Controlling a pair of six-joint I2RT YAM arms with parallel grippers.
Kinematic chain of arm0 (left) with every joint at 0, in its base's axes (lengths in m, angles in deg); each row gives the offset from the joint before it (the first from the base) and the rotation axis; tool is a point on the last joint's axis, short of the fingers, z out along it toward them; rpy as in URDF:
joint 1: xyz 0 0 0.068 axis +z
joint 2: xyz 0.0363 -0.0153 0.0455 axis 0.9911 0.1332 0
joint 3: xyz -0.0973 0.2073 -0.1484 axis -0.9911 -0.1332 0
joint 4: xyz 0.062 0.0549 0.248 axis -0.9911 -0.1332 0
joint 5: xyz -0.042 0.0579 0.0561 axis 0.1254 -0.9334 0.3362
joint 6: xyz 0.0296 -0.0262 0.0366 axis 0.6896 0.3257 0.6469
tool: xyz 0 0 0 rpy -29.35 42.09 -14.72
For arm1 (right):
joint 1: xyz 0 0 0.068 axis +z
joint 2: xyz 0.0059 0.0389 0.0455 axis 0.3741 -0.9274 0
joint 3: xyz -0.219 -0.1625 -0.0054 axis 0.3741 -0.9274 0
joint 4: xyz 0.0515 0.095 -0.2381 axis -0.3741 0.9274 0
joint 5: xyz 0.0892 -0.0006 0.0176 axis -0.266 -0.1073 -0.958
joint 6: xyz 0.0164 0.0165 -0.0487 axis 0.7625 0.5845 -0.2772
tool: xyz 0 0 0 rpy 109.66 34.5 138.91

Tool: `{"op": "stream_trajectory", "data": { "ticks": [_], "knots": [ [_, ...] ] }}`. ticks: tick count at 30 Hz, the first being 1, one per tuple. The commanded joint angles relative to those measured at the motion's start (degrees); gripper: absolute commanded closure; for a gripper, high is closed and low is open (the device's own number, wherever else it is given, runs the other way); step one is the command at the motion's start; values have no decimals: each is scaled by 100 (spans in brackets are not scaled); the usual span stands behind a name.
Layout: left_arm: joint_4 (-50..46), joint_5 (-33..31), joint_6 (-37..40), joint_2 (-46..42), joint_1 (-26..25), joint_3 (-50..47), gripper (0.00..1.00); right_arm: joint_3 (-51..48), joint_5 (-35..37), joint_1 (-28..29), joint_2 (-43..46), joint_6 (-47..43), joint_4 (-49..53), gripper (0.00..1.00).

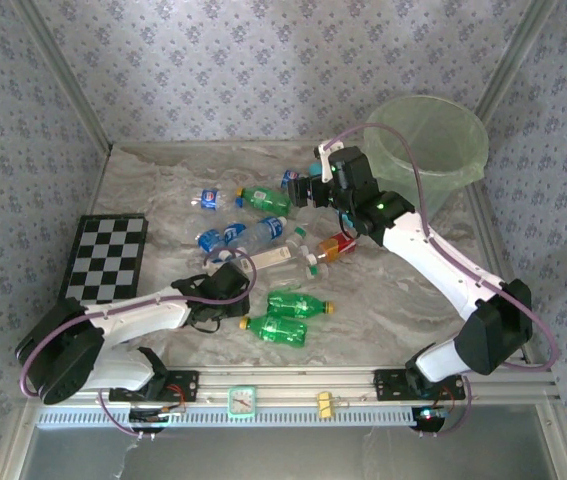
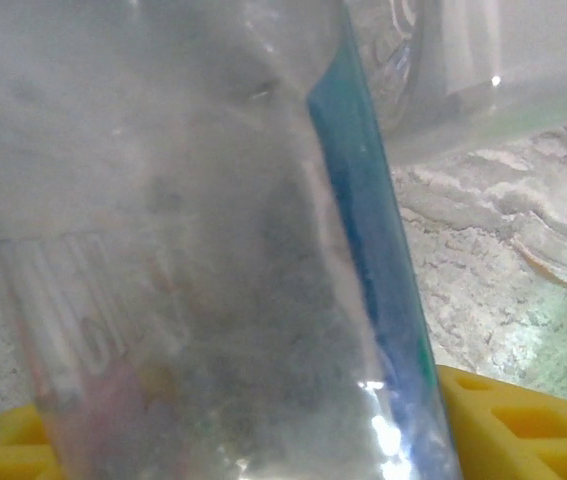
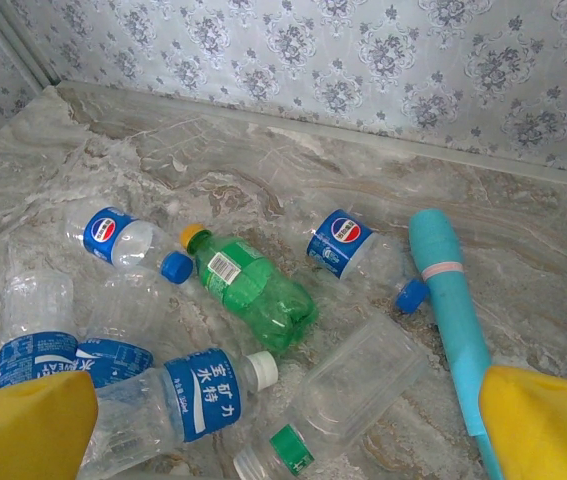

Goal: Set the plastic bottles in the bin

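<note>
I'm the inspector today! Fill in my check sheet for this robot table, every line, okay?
Surface: grey marble-patterned tabletop, nothing spilled seen.
Job's things: small plastic bottles lie scattered, green ones with yellow caps, clear ones with blue labels, one red-orange labelled; round pale green translucent bin at the far right, no bottle seen inside.
Clutter: black-and-white checkered board, slim teal tube.
Grippers: left claw has a clear blue-labelled bottle between its yellow fingers, squeeze unclear; right claw open, above bottles.
Cables: purple cables loop along both arms.
Surroundings: floral wallpaper walls, metal frame.
</note>
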Motion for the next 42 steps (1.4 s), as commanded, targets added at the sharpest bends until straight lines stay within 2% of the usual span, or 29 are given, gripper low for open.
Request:
{"op": "stream_trajectory", "data": {
  "ticks": [1, 4, 6, 15, 18, 23, 26, 31, 35, 42],
  "knots": [
    [27, -158, 11, -158, -35, 22, 42, 44, 153, 26, 6, -118, 39, 0],
    [40, -226, -5, -245, -25, -32, 55, 27, 139, 32, 5, -105, 26, 0],
    [17, -316, -24, -341, -25, -56, 59, 20, 104, 35, 11, -92, 15, 0],
    [89, -920, 355, -1293, 208, -24, 60, 33, -211, 35, 2, 65, -59, 0],
    [591, -894, 613, -1716, 376, -71, 60, 38, -400, 43, 0, 165, -131, 0],
    [2160, -790, 1406, -2111, 475, -264, 61, 11, -908, 40, 3, 393, -348, 0],
    [3141, -554, 1873, -2004, 632, -384, 62, -47, -1408, 43, -27, 662, -642, 0],
    [4221, 384, 2578, -1503, 857, -162, 62, -34, -2243, 39, -159, 1122, -1035, 0],
    [4387, 804, 3057, -1068, 867, 292, 62, -26, -2778, 48, -322, 1458, -1319, 0],
    [4470, 1364, 3038, -597, 872, 859, 62, -131, -3294, 76, -447, 1749, -1706, 3]
  ]
}}
